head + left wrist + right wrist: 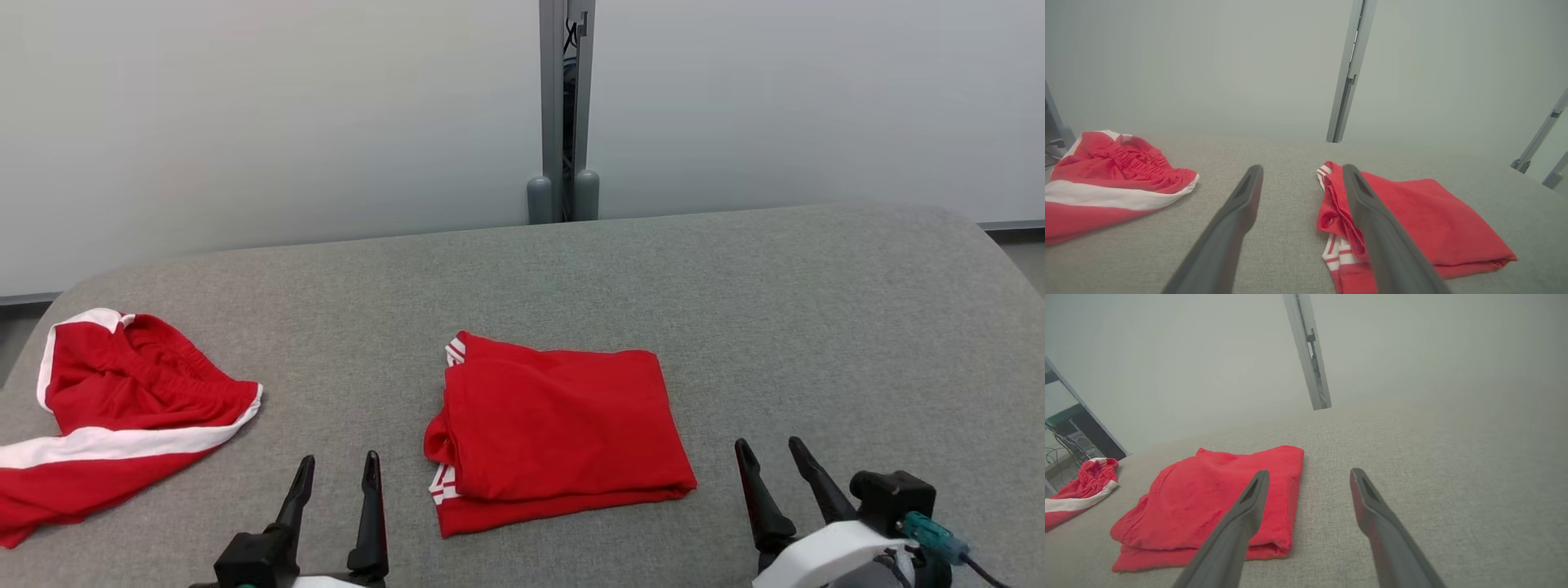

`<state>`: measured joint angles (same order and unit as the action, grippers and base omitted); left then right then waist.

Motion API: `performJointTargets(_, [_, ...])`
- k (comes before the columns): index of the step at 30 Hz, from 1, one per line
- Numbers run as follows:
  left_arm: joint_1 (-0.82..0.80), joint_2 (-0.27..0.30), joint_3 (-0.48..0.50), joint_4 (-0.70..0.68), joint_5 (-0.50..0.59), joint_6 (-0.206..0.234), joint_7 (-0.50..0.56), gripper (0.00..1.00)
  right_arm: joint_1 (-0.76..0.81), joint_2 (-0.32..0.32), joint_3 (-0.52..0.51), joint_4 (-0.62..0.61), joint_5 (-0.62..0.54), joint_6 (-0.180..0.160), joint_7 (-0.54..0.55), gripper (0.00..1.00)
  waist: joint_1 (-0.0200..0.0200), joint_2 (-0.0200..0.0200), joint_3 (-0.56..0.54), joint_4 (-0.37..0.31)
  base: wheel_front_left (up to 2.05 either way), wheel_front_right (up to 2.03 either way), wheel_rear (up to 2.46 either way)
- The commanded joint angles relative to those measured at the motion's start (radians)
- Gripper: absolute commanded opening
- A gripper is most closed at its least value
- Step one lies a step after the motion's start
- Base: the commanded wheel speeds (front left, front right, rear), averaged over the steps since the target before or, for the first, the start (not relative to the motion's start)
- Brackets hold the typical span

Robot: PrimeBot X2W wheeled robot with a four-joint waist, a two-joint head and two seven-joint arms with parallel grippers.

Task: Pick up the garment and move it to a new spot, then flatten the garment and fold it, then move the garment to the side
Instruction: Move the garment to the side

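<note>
Head view: the folded garment [563, 425] was laid on grey padding [816, 310]; the left gripper [340, 457] and right gripper [767, 443] were held open, empty, flanking it, seemingly readied for moving it aside.

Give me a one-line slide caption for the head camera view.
Folded red garment centered on grey surface, open left tool and right tool flanking it, crumpled red-and-white garment at left.

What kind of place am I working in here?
Probably a lab or test bay: a grey cloth-covered table, frosted partition panels on a metal post, and cabled equipment behind.
</note>
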<state>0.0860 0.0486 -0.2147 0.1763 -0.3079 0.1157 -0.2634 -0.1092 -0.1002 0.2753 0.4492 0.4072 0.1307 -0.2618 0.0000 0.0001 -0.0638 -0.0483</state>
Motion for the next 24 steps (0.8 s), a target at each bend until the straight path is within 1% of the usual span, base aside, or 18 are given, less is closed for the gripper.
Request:
performJointTargets(1, [-0.021, 0.004, -0.005, 0.002, 0.003, 0.000, -0.001, 1.00, -0.035, 0.010, 0.010, 0.032, 0.050, 0.000, -0.005, 1.00, 0.0000, -0.0001, 0.006, 0.010, 0.00, 0.00, 0.00])
performJointTargets(3, [-0.025, 0.004, -0.013, 0.004, 0.006, -0.001, -0.001, 1.00, -0.070, 0.016, 0.023, 0.092, 0.124, 0.000, -0.005, 1.00, 0.0000, -0.0001, 0.013, 0.023, 0.00, 0.00, 0.00])
performJointTargets(6, [-0.042, 0.004, -0.021, 0.004, 0.010, -0.002, -0.001, 1.00, -0.128, 0.020, 0.083, 0.178, 0.232, 0.000, 0.012, 1.00, 0.0000, -0.0001, 0.025, 0.047, 0.00, 0.00, 0.00])
performJointTargets(10, [-0.051, 0.004, -0.032, 0.003, 0.014, -0.003, -0.001, 1.00, -0.201, -0.005, 0.138, 0.251, 0.385, 0.000, 0.047, 1.00, 0.0000, -0.0001, 0.049, 0.081, 0.00, 0.00, 0.00])
performJointTargets(11, [-0.051, 0.004, -0.032, 0.003, 0.014, -0.003, -0.001, 1.00, -0.201, -0.005, 0.138, 0.251, 0.385, 0.000, 0.047, 1.00, 0.0000, -0.0001, 0.049, 0.081, 0.00, 0.00, 0.00])
performJointTargets(15, [-0.062, 0.004, -0.045, 0.000, 0.017, 0.000, -0.001, 1.00, -0.266, -0.036, 0.186, 0.293, 0.508, 0.000, 0.088, 1.00, 0.0000, -0.0001, 0.081, 0.110, 0.00, 0.00, 0.00])
performJointTargets(17, [-0.069, 0.004, -0.053, 0.000, 0.017, 0.003, -0.001, 1.00, -0.297, -0.060, 0.208, 0.311, 0.549, 0.000, 0.099, 1.00, 0.0000, -0.0001, 0.102, 0.123, 0.00, 0.00, 0.00])
performJointTargets(19, [-0.085, 0.004, -0.060, -0.001, 0.015, 0.003, -0.001, 1.00, -0.322, -0.069, 0.230, 0.333, 0.591, 0.000, 0.115, 1.00, 0.0000, -0.0001, 0.119, 0.135, 0.00, 0.00, 0.00])
performJointTargets(22, [-0.097, 0.004, -0.074, -0.002, 0.010, 0.005, -0.001, 1.00, -0.362, -0.098, 0.256, 0.367, 0.634, 0.000, 0.130, 1.00, 0.0000, -0.0001, 0.141, 0.152, 0.00, 0.00, 0.00])
performJointTargets(24, [-0.108, 0.004, -0.082, -0.001, 0.009, 0.007, -0.001, 1.00, -0.378, -0.106, 0.276, 0.386, 0.655, 0.000, 0.130, 1.00, 0.0000, -0.0001, 0.152, 0.161, 0.00, 0.00, 0.00])
